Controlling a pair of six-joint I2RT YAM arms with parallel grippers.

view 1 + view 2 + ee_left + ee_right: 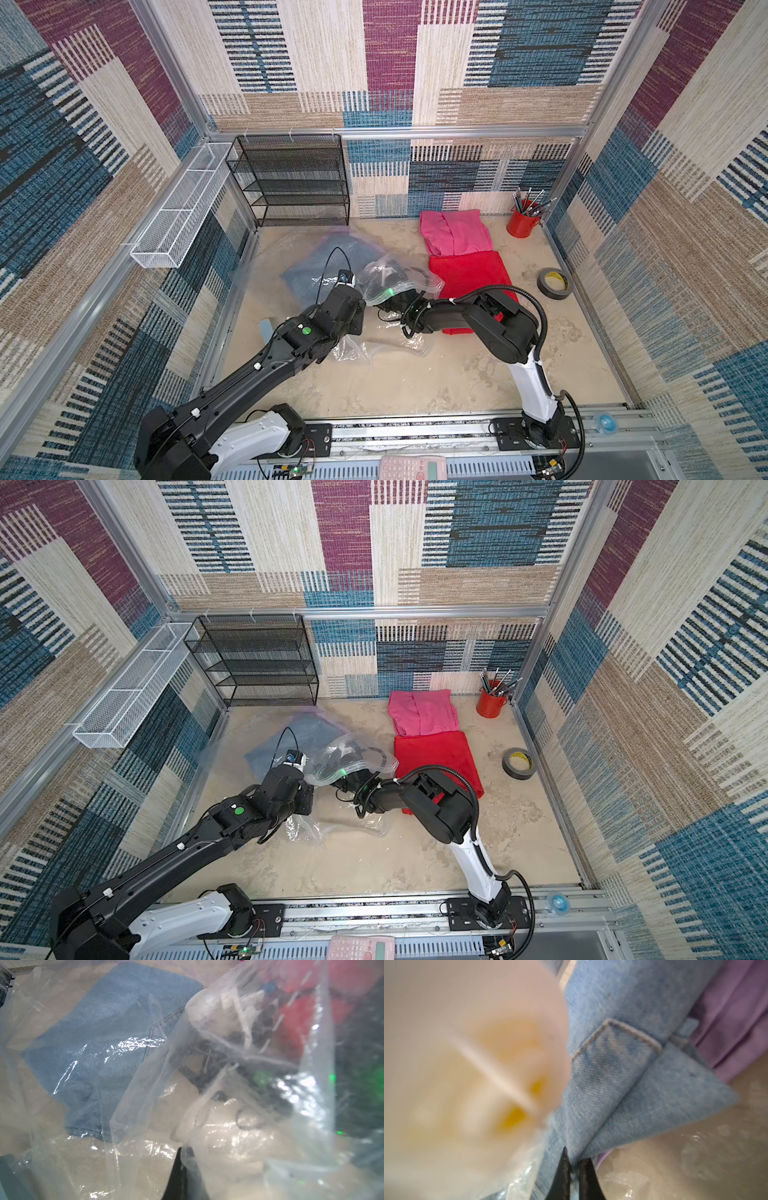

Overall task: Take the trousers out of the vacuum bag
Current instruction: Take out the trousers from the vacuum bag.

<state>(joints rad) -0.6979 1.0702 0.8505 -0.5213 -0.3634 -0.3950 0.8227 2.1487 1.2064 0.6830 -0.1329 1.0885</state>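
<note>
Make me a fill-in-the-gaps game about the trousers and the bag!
1. The pink trousers lie outside the bag, beside the ___ pair.
2. The right gripper's jaws pinch the denim trousers, whose colour is ___.
3. The left gripper is shut on the edge of the ___.
Missing words: red; blue; bag.

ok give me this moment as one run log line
left gripper: shut on vacuum bag edge | right gripper: inside bag, shut on denim trousers | out: pink trousers, red trousers | in bag: lilac trousers
</note>
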